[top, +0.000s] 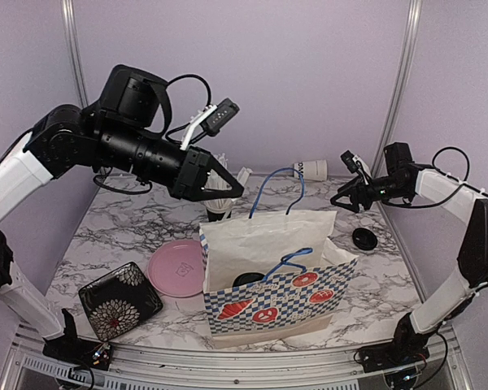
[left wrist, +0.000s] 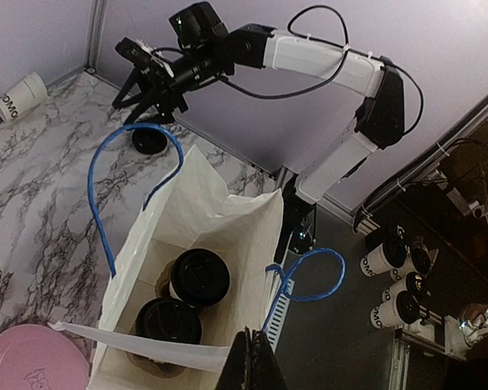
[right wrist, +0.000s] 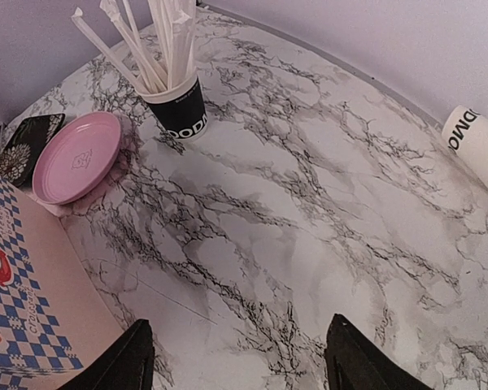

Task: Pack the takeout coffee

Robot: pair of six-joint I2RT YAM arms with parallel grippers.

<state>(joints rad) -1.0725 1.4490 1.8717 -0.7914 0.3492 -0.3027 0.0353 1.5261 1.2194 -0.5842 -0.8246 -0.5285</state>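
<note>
A white paper bag (top: 264, 244) with a blue-checked front and blue handles stands open mid-table. Two takeout coffee cups with black lids (left wrist: 199, 276) (left wrist: 169, 322) stand inside it. A third white cup (top: 313, 170) lies on its side, lidless, at the back of the table, also in the right wrist view (right wrist: 478, 146). A loose black lid (top: 363, 238) rests right of the bag. My left gripper (top: 226, 189) hangs shut above the bag's back left rim, its tips (left wrist: 252, 361) holding a thin white stick. My right gripper (top: 348, 195) hovers open over bare marble (right wrist: 244, 366) between the fallen cup and the lid.
A black cup of white sticks (right wrist: 179, 106) stands behind the bag, under the left arm. A pink plate (top: 176, 268) and a black flower-patterned dish (top: 119, 299) lie left of the bag. More white cups (left wrist: 394, 260) sit off the table's front side.
</note>
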